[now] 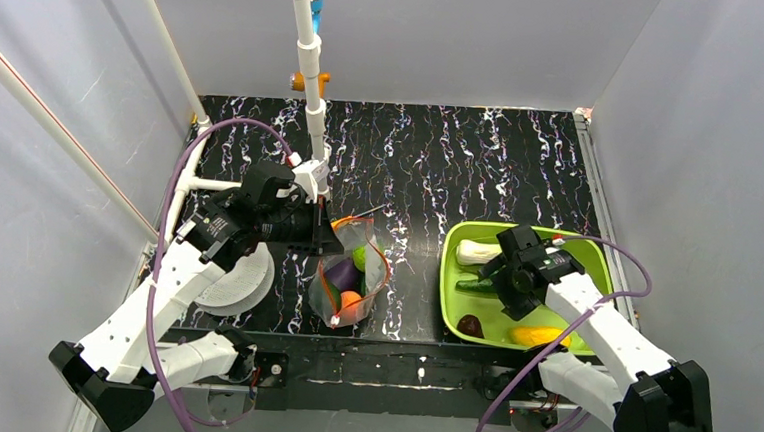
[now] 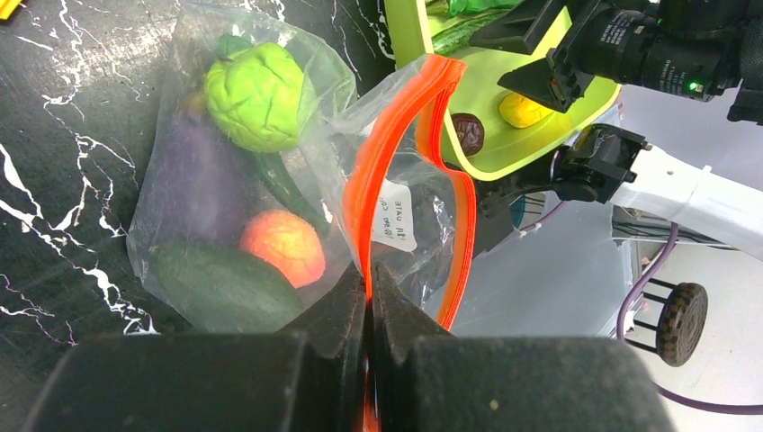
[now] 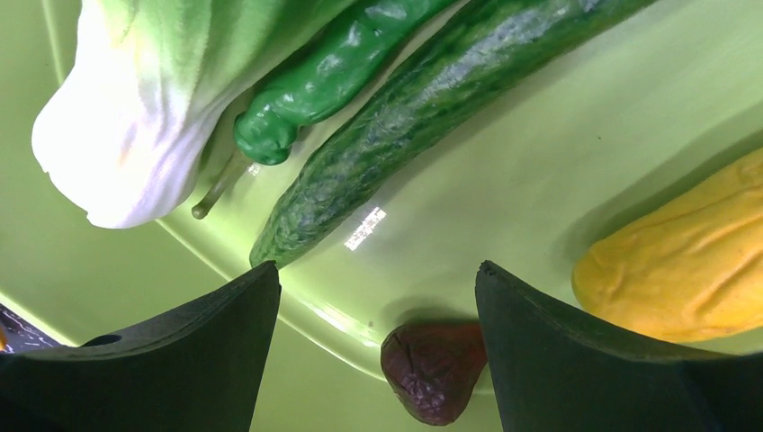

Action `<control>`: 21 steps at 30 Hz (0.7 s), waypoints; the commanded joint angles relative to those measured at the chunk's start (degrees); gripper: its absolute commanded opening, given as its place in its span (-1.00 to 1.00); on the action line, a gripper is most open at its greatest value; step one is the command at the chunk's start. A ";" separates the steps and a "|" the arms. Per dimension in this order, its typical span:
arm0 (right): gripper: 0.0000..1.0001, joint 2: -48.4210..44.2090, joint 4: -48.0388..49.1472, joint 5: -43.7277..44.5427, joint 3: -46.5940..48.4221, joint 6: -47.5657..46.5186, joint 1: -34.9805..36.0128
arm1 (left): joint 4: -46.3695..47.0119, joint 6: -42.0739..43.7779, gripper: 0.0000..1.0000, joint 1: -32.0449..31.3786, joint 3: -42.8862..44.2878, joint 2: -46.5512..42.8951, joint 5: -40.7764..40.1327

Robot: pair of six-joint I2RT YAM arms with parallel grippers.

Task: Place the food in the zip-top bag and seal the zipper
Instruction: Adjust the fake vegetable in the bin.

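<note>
The zip-top bag (image 1: 350, 282) lies at the table's middle front with its mouth held open. My left gripper (image 1: 329, 237) is shut on the red-orange zipper (image 2: 380, 171) at the mouth edge. Inside the bag are a bright green round piece (image 2: 256, 94), a purple eggplant (image 2: 193, 184), a peach (image 2: 283, 245) and a dark green piece (image 2: 220, 288). My right gripper (image 3: 378, 270) is open and empty above the lime tray (image 1: 595, 264), just behind a dark plum (image 3: 432, 369). A cucumber (image 3: 432, 117), a green pepper (image 3: 342, 76), a bok choy (image 3: 153, 99) and a yellow piece (image 3: 684, 261) lie in the tray.
A white ribbed spool (image 1: 237, 282) lies left of the bag under my left arm. A white pole (image 1: 309, 66) stands at the back centre. Grey walls close in the black marbled table (image 1: 442, 160) on three sides.
</note>
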 commanded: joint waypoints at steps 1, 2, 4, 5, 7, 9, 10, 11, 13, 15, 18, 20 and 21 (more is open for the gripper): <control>0.74 -0.10 -7.90 1.02 4.85 3.66 -0.23 | -1.42 1.15 -1.00 0.02 0.69 -1.36 -0.72; 0.79 -0.20 -10.89 1.22 6.19 4.08 -0.23 | -1.62 1.33 -1.00 0.03 0.75 -1.41 -0.93; 0.91 -0.35 -16.78 1.31 8.85 4.49 -0.23 | -1.77 1.62 -1.00 -0.03 0.77 -1.37 -1.39; 0.96 -0.42 -19.03 0.84 9.56 4.57 -0.23 | -1.69 1.70 -1.00 -0.04 0.74 -1.29 -1.48; 0.97 -0.56 -22.15 -0.53 9.76 4.37 -0.22 | -1.25 1.75 -1.00 0.00 0.68 -0.89 -1.32; 0.97 -0.40 -23.24 -1.60 8.85 4.13 -0.23 | -0.76 1.76 -1.00 0.01 0.72 -0.36 -0.87; 0.97 -0.21 -22.94 -2.13 7.98 3.96 -0.23 | -0.48 1.71 -1.00 -0.03 0.70 -0.19 -0.68; 0.97 0.10 -22.20 -2.95 6.99 3.79 -0.25 | -0.16 1.57 -1.00 -0.02 0.59 -0.05 -0.50; 0.97 1.36 -20.66 -5.50 5.25 3.56 -0.37 | 0.46 1.30 -1.00 0.00 0.32 0.02 -0.13; 0.97 3.52 -19.80 -8.45 4.33 3.77 -0.41 | 0.49 1.24 -1.00 -0.01 0.16 -0.21 0.06; 0.97 7.07 -18.06 -11.64 2.84 5.00 -0.41 | -0.05 1.21 -1.00 -0.04 -0.21 -1.07 -0.39; 0.97 9.15 -15.28 -12.64 1.16 6.23 -0.41 | -0.34 1.21 -1.00 0.01 -0.51 -1.85 -0.96; 0.97 10.32 -13.42 -12.93 0.10 6.95 -0.47 | -0.43 1.24 -1.00 -0.02 -0.60 -2.15 -1.24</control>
